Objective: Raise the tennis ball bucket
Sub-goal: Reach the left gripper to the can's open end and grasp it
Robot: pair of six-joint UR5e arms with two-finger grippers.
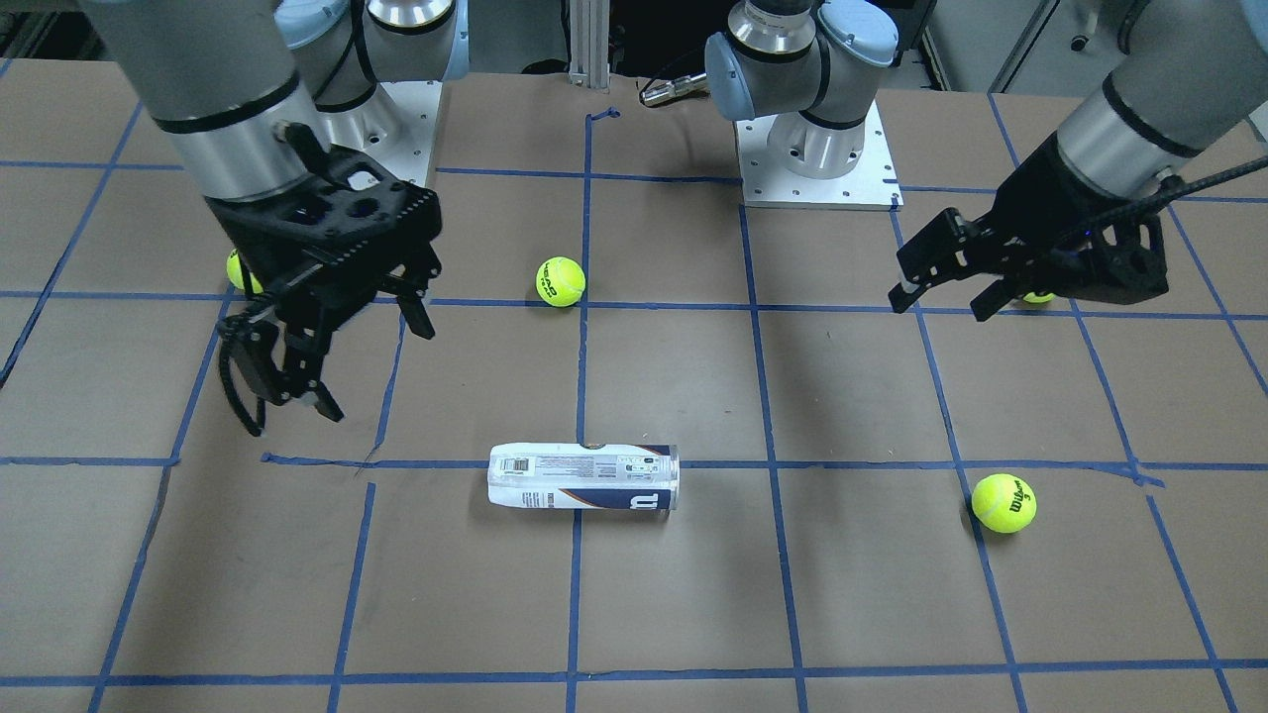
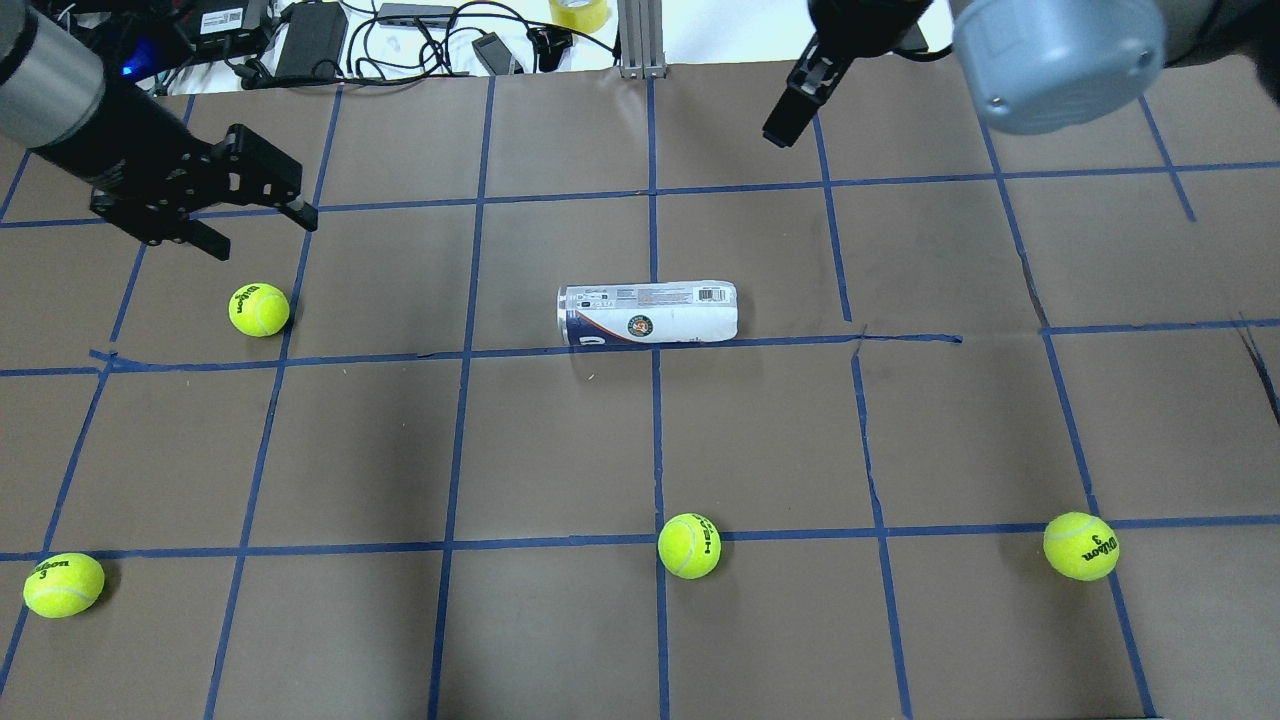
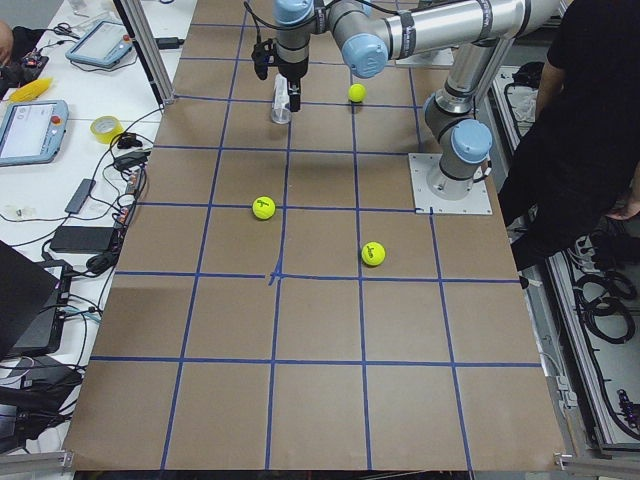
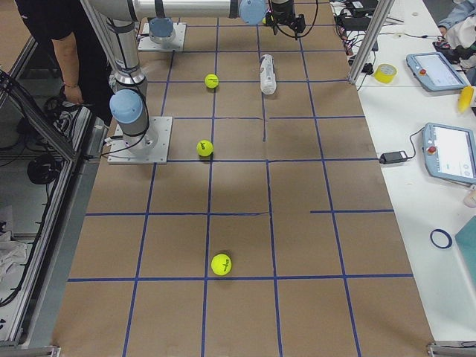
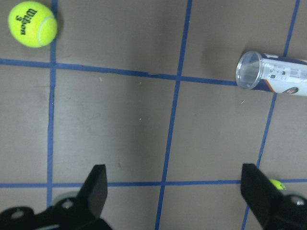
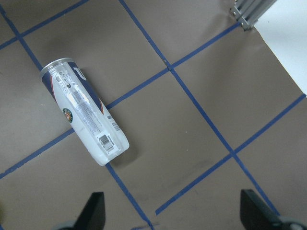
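Observation:
The tennis ball bucket (image 2: pixel 648 313) is a clear can with a white and navy label. It lies on its side at the table's middle, apart from both grippers, and also shows in the front view (image 1: pixel 584 478). Its open mouth shows in the left wrist view (image 5: pixel 271 73), and it lies slantwise in the right wrist view (image 6: pixel 84 111). My left gripper (image 2: pixel 260 232) is open and empty, held above the table to the can's left (image 1: pixel 939 302). My right gripper (image 1: pixel 371 366) is open and empty, held above the table beyond the can's other end.
Several loose yellow-green tennis balls lie about: one below my left gripper (image 2: pixel 259 309), one at the near middle (image 2: pixel 689 545), one near right (image 2: pixel 1081 546), one near left (image 2: pixel 62 584). Cables and a metal post (image 2: pixel 630 40) stand at the far edge.

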